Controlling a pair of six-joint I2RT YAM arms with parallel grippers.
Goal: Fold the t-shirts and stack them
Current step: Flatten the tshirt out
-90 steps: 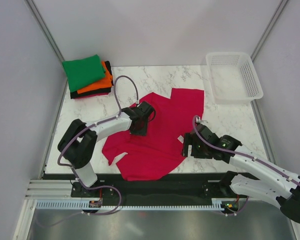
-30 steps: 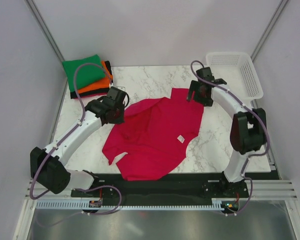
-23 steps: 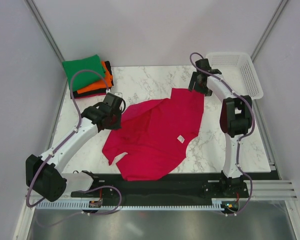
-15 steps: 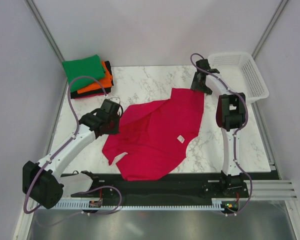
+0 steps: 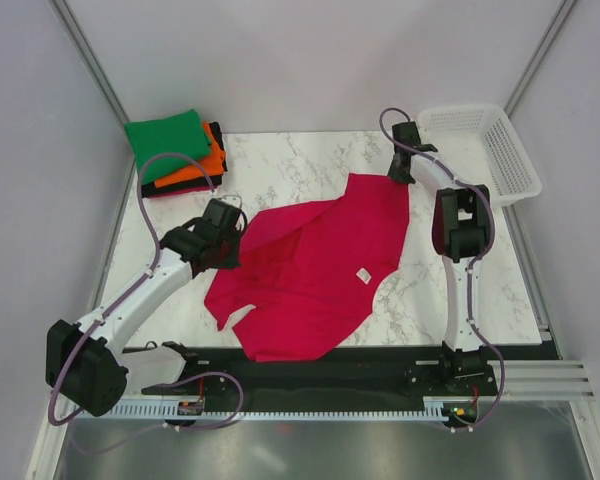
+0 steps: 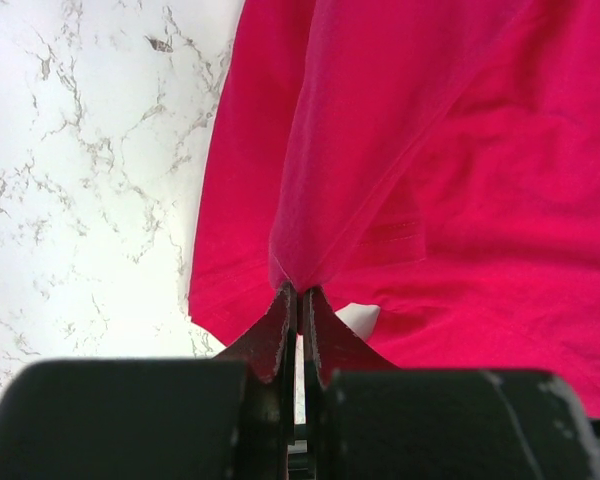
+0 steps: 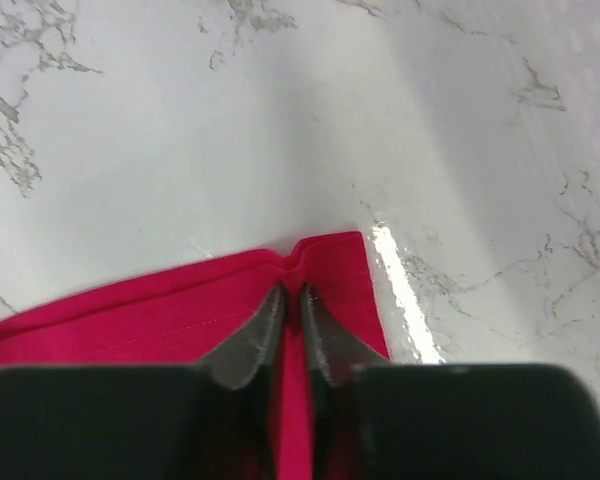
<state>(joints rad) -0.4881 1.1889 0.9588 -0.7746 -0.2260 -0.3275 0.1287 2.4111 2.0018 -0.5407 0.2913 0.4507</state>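
– At the near edge of the desk point(image 5: 310, 160), the crimson-pink shirt point(image 5: 310, 270) lies spread and rumpled, its near hem reaching the front rim. What is at risk?

– Drag, chiefly. The left hand point(image 6: 298, 295) is closed tight on a pinch of cloth at the shirt's left side, and the fabric tents up from its tips. A lift that outruns the slack could pull the near hem off the desk.

– And farther back?

– The right hand point(image 7: 290, 295) is closed on the shirt's far right corner, with only a narrow strip of hem in its bite. That hold looks thin. A sharp tug could slip it free and collapse the fold on 1 side.

– Must the 2 hands agree?

– In my judgement, yes. Uneven pulls would skew the shirt and leave a crooked fold.

– Anything beyond?

– The white basket point(image 5: 508, 155) sits just beside the right hand, so a wide swing could knock it. At the far left corner lies the stack of folded shirts point(image 5: 170, 145), green on top, orange and black below, not far from the left hand. A careless carry could shove it askew.
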